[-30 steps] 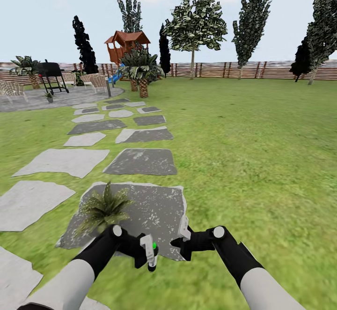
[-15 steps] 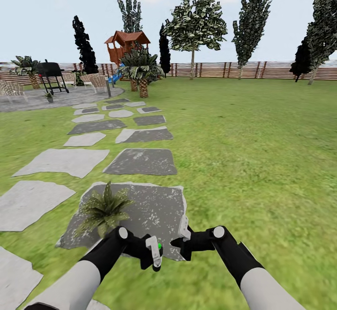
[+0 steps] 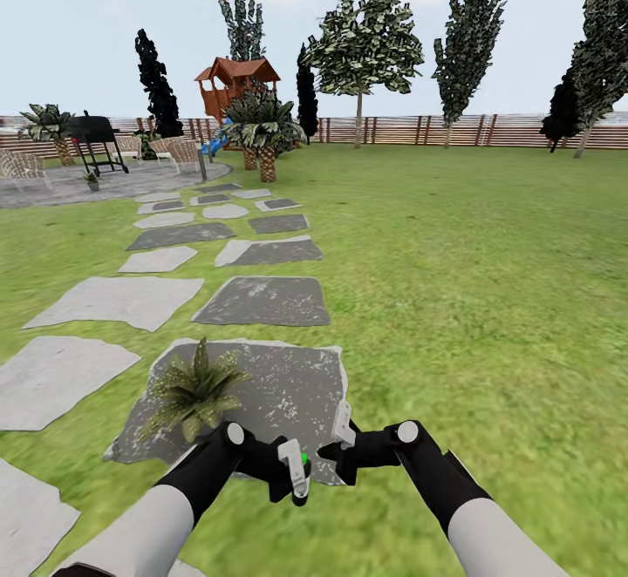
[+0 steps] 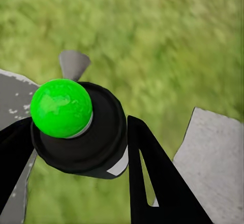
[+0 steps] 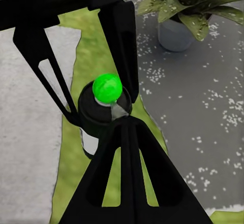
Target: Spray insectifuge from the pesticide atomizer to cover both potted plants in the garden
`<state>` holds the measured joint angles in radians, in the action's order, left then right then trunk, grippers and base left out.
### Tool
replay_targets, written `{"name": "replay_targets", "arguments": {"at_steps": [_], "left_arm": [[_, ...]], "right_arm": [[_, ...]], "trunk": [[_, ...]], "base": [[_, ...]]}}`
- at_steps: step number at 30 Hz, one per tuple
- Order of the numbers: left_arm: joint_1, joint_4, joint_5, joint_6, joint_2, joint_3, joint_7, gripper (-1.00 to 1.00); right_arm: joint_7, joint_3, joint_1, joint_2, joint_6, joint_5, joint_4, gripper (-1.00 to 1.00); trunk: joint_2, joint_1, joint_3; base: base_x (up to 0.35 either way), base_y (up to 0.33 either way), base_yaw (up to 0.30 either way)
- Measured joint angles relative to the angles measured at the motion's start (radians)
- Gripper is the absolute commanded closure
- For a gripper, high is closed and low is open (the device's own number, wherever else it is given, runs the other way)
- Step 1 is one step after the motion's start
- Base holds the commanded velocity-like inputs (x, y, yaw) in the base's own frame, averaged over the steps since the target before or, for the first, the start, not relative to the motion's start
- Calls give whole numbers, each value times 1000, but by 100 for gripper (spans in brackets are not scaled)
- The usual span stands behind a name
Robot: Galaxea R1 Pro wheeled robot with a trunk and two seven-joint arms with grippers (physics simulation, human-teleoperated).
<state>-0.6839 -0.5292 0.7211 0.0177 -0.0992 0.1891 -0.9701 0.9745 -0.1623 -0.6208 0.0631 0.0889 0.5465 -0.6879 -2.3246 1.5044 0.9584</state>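
The left gripper [image 3: 295, 470] is closed around the pesticide atomizer [image 3: 296, 471], its dark fingers [image 4: 152, 168] pressed against either side of the bottle's black collar just under the green nozzle ball [image 4: 61, 107]; the bottle sits low and centred in front of the robot, over the near edge of a dark stepping stone [image 3: 288, 394]. Gripping it at the neck leaves the nozzle free and pointing away from the wrist, which suits aiming a spray. The right gripper [image 3: 342, 443] hangs just beside it, close to the bottle without touching it; its fingers are closed together, and its wrist camera looks past its two black fingers [image 5: 127, 173] at the atomizer's green top [image 5: 107, 87], probably placed there to help press or steady the sprayer. Just beyond the left arm stands one potted plant [image 3: 192, 390], a low green rosette in a small pale pot [image 5: 175, 33] on that stone, near enough to be the likely first target. Further out, paving slabs [image 3: 118, 298] lead across the lawn [image 3: 471, 298] toward a patio with a grill [image 3: 94, 137], a palm [image 3: 260, 128] and a red playhouse [image 3: 235, 84] by the fence.
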Motion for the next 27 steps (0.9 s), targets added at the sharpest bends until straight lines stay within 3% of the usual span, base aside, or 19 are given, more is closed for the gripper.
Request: {"name": "replay_targets", "arguments": {"at_steps": [27], "left_arm": [[0, 0, -4, 3, -27, 0, 1, 100]], "right_arm": [[0, 0, 0, 0, 0, 0, 0, 100]], "trunk": [[0, 0, 0]], "base": [[0, 0, 0]]}}
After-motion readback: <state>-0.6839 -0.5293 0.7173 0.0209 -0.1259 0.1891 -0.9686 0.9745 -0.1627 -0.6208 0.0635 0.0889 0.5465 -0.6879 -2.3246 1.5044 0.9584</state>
